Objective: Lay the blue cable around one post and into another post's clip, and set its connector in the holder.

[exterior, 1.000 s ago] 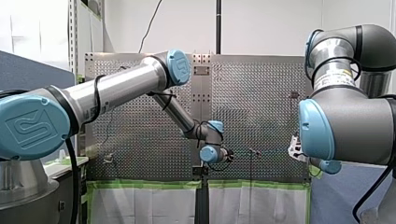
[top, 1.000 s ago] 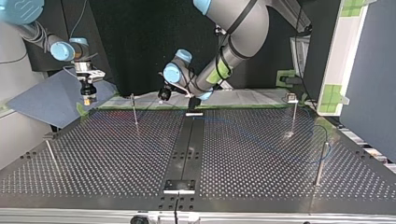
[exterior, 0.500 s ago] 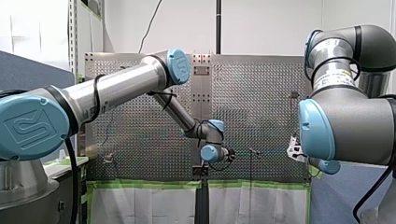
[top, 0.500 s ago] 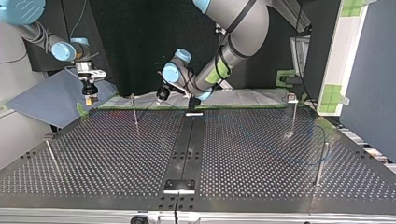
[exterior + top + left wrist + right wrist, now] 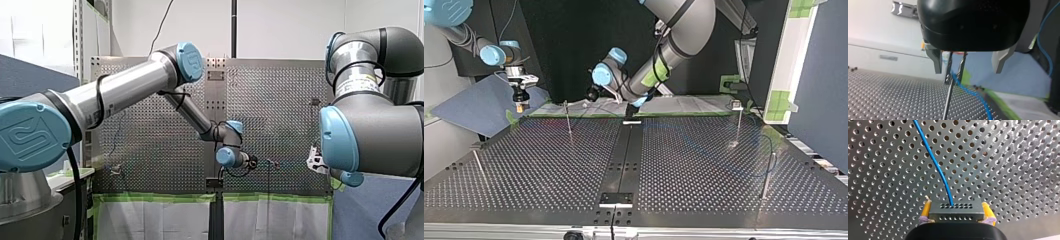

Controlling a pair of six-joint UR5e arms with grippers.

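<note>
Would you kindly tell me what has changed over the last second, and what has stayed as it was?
My left gripper has moved toward the top view's left, nearer the post there, and its arm has risen slightly in the front view. Nothing was taken hold of or let go. My right gripper has kept its place, shut on the connector; the posts on the table are unchanged.

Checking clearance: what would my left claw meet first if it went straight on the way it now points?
Likely the clip-topped post standing ahead of the open left claw, with the blue cable running by it; depth is unclear.
</note>
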